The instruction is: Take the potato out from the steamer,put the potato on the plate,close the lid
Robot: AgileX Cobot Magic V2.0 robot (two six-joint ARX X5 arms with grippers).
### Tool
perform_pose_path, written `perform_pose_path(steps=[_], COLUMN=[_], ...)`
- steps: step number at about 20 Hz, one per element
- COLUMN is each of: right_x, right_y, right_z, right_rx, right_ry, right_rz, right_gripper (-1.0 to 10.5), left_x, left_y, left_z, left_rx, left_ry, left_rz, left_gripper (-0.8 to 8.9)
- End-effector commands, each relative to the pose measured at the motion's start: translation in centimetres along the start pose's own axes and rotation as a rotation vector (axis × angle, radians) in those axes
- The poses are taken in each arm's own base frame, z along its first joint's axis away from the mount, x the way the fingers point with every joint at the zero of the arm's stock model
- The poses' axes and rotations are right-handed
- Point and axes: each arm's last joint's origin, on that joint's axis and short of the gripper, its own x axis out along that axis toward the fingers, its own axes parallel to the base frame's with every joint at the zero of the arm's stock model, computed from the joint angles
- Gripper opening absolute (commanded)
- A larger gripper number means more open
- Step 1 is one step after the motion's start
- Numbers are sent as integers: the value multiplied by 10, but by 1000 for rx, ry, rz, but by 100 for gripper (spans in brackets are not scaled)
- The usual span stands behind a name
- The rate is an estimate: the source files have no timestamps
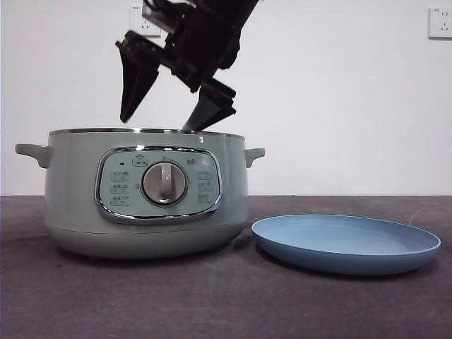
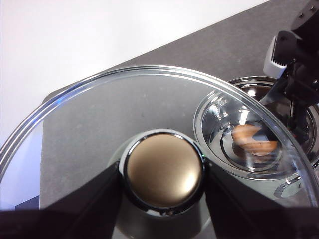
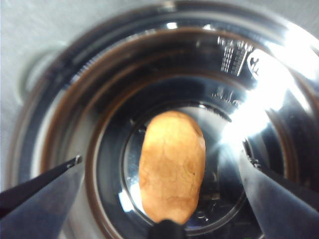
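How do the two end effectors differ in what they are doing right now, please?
The left end effector is shut on the lid by its knob, held away from the steamer; the right end effector is open and empty. The right hangs over the potato in the steamer. Both have black jaws.

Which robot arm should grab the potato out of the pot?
The right one, probably. The right gripper hangs open right above the potato lying in the steamer. The left gripper is busy: it is shut on the lid knob, off to the side.
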Motion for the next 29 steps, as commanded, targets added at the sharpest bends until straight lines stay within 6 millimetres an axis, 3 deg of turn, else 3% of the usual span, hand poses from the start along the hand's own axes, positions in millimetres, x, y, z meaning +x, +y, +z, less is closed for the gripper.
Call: perform_pose_path(steps=[1, 5, 12, 16, 17, 19, 22, 26, 29], right_x=[8, 17, 54, 57, 56, 50, 16, -68, -131], right_y=[0, 5, 14, 16, 16, 17, 21, 11, -3], right_z=[-1, -5, -16, -16, -15, -10, 13, 37, 30], right_rx=[-19, -75, -129, -154, -155, -156, -158, -121, 31], right_ry=[16, 52, 140, 128, 126, 113, 107, 98, 67], right_rz=[-18, -52, -76, -75, -76, -77, -109, -262, -311], right_gripper=[685, 685, 648, 43, -14, -12, -12, -11, -12], left_x=[1, 16, 27, 27, 27, 27, 27, 28, 37], left_y=[0, -1, -2, -2, -2, -2, -2, -3, -3], left_z=[-2, 3, 7, 7, 7, 7, 7, 7, 12], left_rx=[19, 16, 16, 13, 13, 13, 13, 13, 13], left_ry=[51, 90, 116, 117, 117, 117, 117, 119, 121], left_rz=[-2, -13, -24, -24, -24, -24, -24, -25, -30], left_gripper=[-9, -9, -8, -8, -8, -8, -8, -8, -8])
